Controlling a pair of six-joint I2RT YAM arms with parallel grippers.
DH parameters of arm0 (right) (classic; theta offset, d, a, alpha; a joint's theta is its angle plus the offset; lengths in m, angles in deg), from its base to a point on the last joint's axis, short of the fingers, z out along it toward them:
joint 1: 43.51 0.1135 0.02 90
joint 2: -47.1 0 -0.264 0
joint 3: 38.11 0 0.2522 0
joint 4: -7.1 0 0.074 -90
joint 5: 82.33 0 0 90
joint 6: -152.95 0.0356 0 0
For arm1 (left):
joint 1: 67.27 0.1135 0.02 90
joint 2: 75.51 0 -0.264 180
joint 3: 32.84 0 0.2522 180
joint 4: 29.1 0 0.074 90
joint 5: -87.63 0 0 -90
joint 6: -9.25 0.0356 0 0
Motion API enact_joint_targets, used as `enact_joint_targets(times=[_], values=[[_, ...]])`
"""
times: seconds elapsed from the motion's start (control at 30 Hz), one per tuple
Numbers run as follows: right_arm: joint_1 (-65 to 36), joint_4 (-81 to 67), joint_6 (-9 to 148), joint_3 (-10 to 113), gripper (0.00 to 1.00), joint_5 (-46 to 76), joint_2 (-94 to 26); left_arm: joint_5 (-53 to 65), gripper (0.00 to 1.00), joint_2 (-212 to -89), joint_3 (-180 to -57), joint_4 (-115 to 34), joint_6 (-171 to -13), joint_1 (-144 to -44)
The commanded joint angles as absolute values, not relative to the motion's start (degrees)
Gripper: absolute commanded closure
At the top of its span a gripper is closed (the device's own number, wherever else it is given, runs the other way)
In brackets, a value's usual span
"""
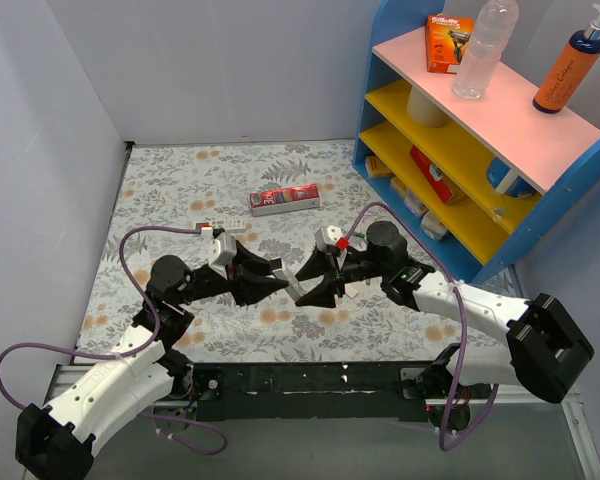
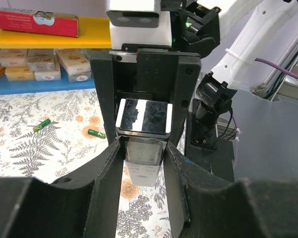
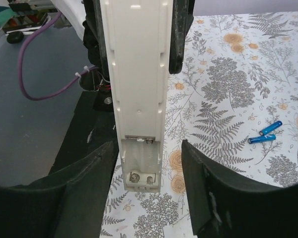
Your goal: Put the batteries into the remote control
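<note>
My left gripper is shut on one end of the white remote control and holds it steeply tilted above the table, between the two arms. The remote control's back faces the right wrist camera, and its battery bay lies uncovered and empty, with bare metal contacts. My right gripper straddles that end, open, with a gap on each side. Two green batteries lie on the flowered cloth in the left wrist view. Two blue batteries lie on it in the right wrist view. In the top view the grippers meet tip to tip.
A red carton lies on the cloth behind the grippers. A blue shelf unit with pink and yellow boards stands at the right, holding a bottle, boxes and a pump bottle. Grey walls close the back and the left side.
</note>
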State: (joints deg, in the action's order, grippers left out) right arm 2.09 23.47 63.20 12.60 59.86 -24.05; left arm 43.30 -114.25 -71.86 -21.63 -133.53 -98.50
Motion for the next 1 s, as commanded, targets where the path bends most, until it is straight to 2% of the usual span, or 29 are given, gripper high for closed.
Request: enact_joint_targets(times=[0.0,0.07,0.1,0.17,0.2,0.23,0.27,0.3,0.33,0.63,0.83,0.97], values=[[2.7,28.8,66.4,15.6,0.48,63.1,-25.4,44.4,1.0,-114.3,-71.3,-18.7,-134.9,-98.3],[2.7,28.5,66.5,15.4,0.65,62.3,-25.1,43.4,1.0,-113.9,-71.4,-19.5,-134.9,-98.3],[2.7,27.8,66.2,15.3,0.83,61.5,-24.8,42.8,0.96,-113.8,-71.6,-19.9,-134.8,-98.3],[2.7,24.4,65.2,15.3,0.97,58.3,-23.6,41.3,0.87,-113.2,-71.7,-21.5,-135.2,-98.3],[2.7,23.1,64.1,15.4,0.99,57.1,-23.1,39.0,0.8,-113.1,-71.8,-21.9,-135.4,-98.2],[2.8,21.8,63.7,15.4,0.99,53.7,-22.2,38.1,0.55,-112.9,-71.9,-23.2,-135.8,-98.3],[2.7,20.2,63.5,15.5,0.99,51.6,-21.5,36.8,0.39,-112.8,-72.2,-23.7,-137.1,-98.2],[2.7,18.0,63.4,15.7,0.99,49.4,-21.1,34.4,0.26,-112.7,-72.2,-24.1,-138.2,-98.3],[2.7,16.6,63.4,15.8,0.99,44.6,-20.3,32.5,0.03,-112.6,-72.3,-24.9,-139.9,-98.3],[8.8,5.3,64.7,19.6,0.99,15.6,-20.0,19.3,0.02,-112.6,-73.6,-28.3,-156.5,-98.3],[12.6,3.4,65.5,22.6,0.99,6.1,-22.8,15.4,0.02,-116.2,-73.8,-26.2,-160.9,-98.3],[14.1,2.6,65.0,24.6,0.99,4.6,-24.5,13.9,0.02,-119.0,-73.5,-24.8,-162.6,-98.3]])
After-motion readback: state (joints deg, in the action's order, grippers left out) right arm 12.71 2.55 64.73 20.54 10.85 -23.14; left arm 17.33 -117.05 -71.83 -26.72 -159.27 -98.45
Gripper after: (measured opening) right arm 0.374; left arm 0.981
